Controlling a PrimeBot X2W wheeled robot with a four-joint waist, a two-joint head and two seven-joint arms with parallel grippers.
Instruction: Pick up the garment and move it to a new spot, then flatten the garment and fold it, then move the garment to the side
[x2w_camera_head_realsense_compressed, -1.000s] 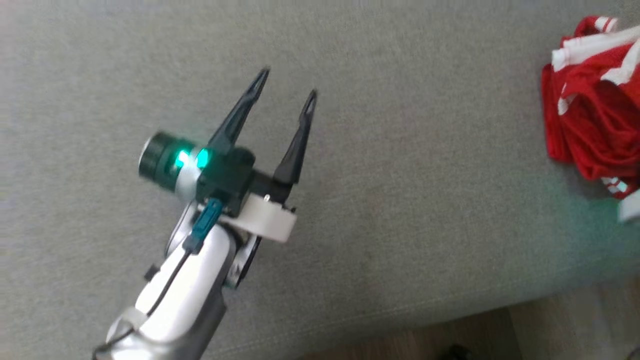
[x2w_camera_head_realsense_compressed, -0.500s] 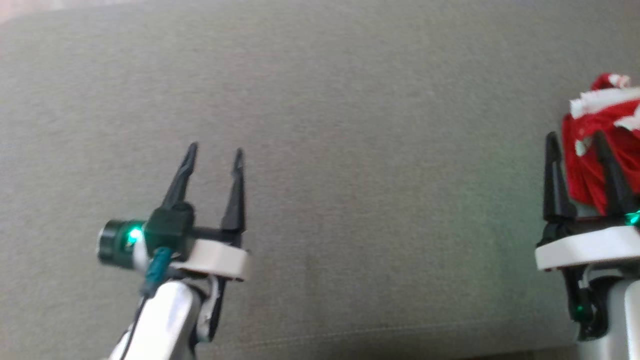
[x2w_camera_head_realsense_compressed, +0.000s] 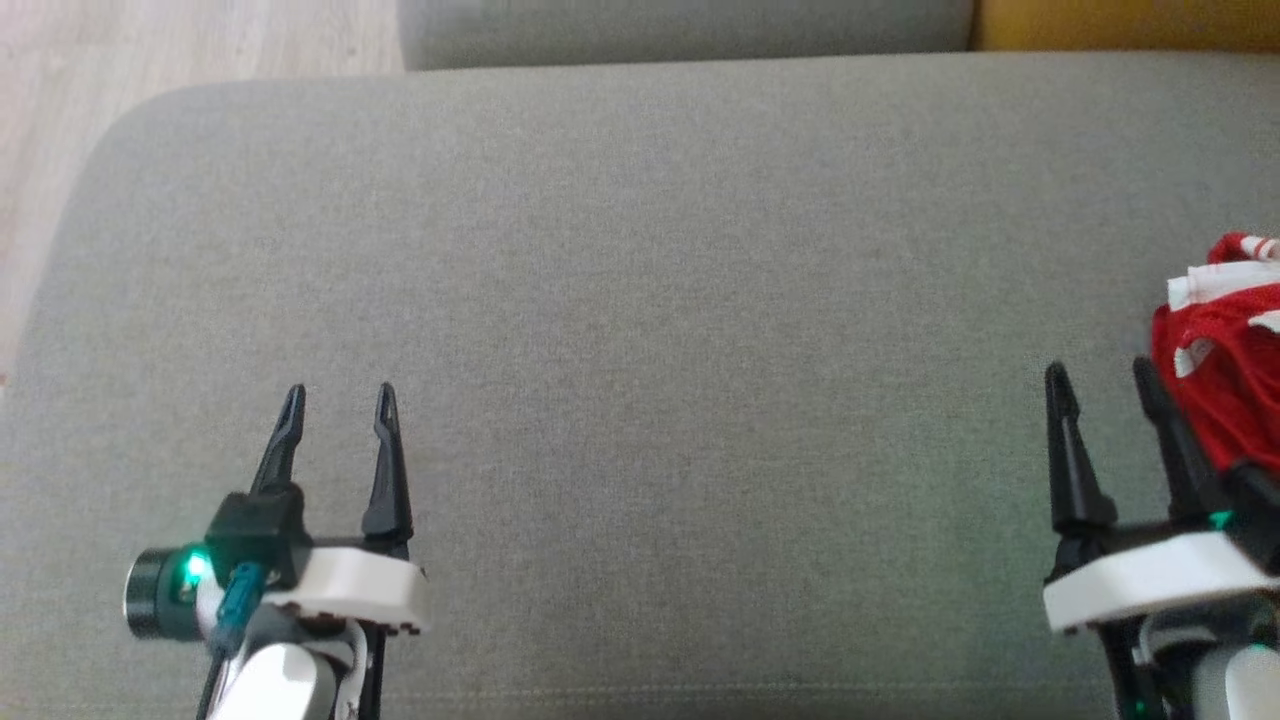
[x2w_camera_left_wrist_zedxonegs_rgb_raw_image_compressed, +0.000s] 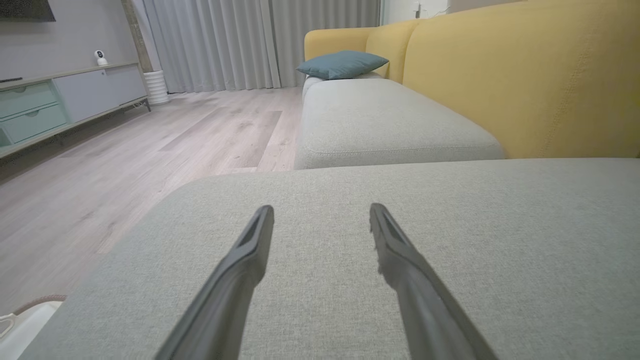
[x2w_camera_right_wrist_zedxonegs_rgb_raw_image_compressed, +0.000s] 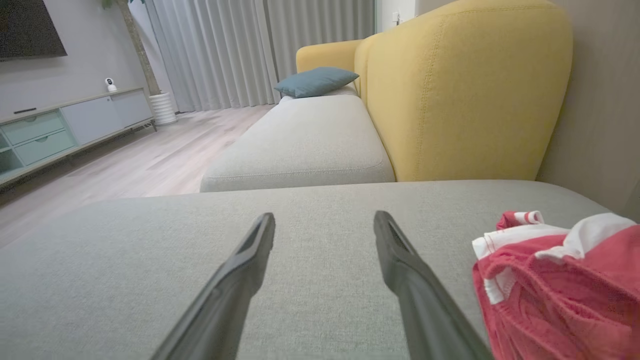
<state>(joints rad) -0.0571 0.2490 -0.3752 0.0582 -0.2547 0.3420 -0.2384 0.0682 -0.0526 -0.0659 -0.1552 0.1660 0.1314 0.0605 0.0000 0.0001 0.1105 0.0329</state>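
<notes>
Grey fabric seat cushion (x2w_camera_head_realsense_compressed: 640, 250) spreads before me. A crumpled red-and-white garment (x2w_camera_head_realsense_compressed: 1225, 400) lies at the cushion's right end. My left gripper (x2w_camera_head_realsense_compressed: 339, 392) hangs over the cushion's near left, fingers apart and empty; my right gripper (x2w_camera_head_realsense_compressed: 1100, 368), also apart and empty, hangs over its near right.

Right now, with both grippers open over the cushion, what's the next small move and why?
Probably shift the right gripper rightward onto the crumpled red garment: it lies bunched just right of its open fingers, ungrasped; the left gripper sits far off across the grey cushion.
</notes>
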